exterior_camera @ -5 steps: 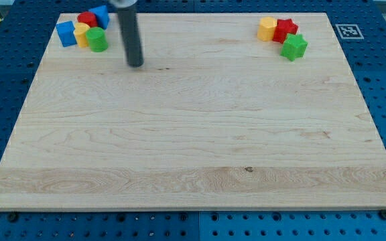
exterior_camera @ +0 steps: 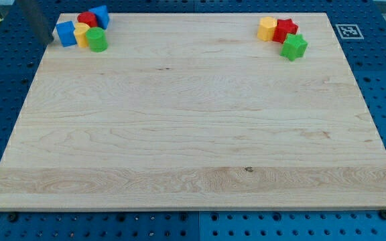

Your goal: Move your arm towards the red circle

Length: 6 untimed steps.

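Note:
The red circle (exterior_camera: pixel 86 18) lies in a tight cluster at the board's top left, with a blue block (exterior_camera: pixel 102 15) to its right, a blue cube (exterior_camera: pixel 66 33) at lower left, a yellow block (exterior_camera: pixel 81 33) below it and a green circle (exterior_camera: pixel 98 39) at lower right. My rod shows as a dark, blurred shape at the view's top left. My tip (exterior_camera: pixel 43 39) sits just left of the blue cube, off the board's left edge. Whether it touches the cube I cannot tell.
A second cluster lies at the top right: a yellow block (exterior_camera: pixel 267 29), a red star (exterior_camera: pixel 286 29) and a green star (exterior_camera: pixel 293 47). The wooden board (exterior_camera: pixel 193 134) rests on a blue perforated table. A fiducial tag (exterior_camera: pixel 349 31) sits beside the board's top right corner.
My rod has swept left, from right of the green circle to left of the blue cube. The blocks have not visibly moved.

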Available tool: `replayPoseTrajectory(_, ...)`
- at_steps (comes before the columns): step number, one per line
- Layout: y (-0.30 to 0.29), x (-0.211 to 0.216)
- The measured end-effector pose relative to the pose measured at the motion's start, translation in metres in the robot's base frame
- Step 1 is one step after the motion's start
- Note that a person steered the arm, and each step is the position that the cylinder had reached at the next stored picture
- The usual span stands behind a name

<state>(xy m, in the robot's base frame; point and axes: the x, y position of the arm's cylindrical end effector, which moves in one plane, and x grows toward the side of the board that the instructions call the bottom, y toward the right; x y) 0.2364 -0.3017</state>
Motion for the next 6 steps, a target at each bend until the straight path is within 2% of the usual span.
replayPoseTrajectory(1, 0.013, -0.042)
replayPoseTrajectory(4, 0.017, -0.044)
replayPoseTrajectory(5, 0.089, -0.025)
replayPoseTrajectory(6, 0.112, -0.022)
